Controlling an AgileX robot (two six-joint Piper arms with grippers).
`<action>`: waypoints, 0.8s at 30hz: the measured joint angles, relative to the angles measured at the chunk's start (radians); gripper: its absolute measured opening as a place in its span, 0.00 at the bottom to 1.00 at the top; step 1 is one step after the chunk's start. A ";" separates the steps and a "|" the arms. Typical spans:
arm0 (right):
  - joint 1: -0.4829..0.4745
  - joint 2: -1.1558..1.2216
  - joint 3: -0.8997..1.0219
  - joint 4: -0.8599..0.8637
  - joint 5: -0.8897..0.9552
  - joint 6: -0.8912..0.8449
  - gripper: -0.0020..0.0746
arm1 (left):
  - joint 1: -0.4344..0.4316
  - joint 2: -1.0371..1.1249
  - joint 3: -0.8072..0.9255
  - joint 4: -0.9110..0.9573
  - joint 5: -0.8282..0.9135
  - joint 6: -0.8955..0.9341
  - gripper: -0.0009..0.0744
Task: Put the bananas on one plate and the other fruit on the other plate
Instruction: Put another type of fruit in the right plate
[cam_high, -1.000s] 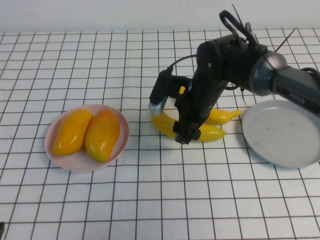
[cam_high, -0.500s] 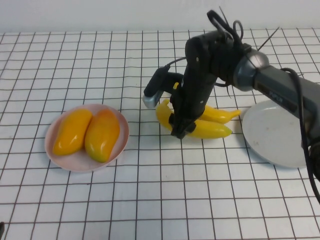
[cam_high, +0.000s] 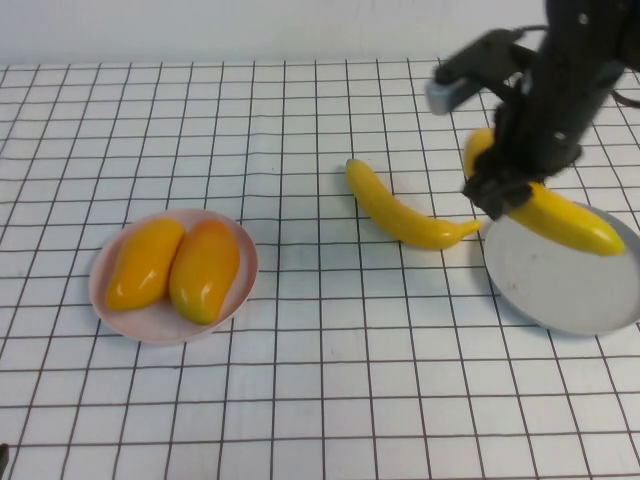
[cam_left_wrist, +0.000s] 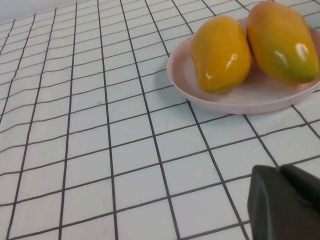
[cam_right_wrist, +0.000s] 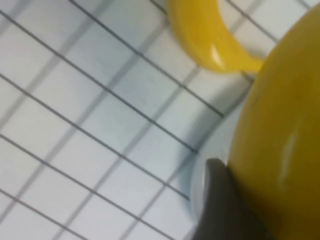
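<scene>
Right now my right gripper (cam_high: 497, 190) is pinched around one banana (cam_high: 560, 215), holding it above the far-left edge of the grey plate (cam_high: 560, 290) — the fruit's long end slants out over the plate's surface, and I cannot tell whether it touches the plate. From the right wrist camera the held banana (cam_right_wrist: 280, 145) fills one side of the frame, with a dark finger (cam_right_wrist: 220, 200) pressed against it and the grey rim just below.

A second banana (cam_high: 405, 212) lies flat on the checked tablecloth (cam_high: 320, 400), its pointed tip just beside the grey plate's left edge but apart from it.

Well apart, on the left of the table, the pink plate (cam_high: 240, 290) carries both mango-like fruits (cam_high: 175, 265), side by side and touching.

My left gripper (cam_left_wrist: 287, 202) sits low over the cloth near the pink plate (cam_left_wrist: 240, 102) — its fingers pressed together, nothing between them.
</scene>
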 joint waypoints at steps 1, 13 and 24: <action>-0.037 -0.005 0.050 0.000 -0.010 0.003 0.45 | 0.000 0.000 0.000 0.000 0.000 0.000 0.01; -0.219 0.086 0.249 0.018 -0.171 -0.045 0.45 | 0.000 0.000 0.000 0.000 0.000 0.000 0.01; -0.219 0.116 0.213 0.025 -0.152 -0.040 0.74 | 0.000 0.000 0.000 0.000 0.000 0.000 0.01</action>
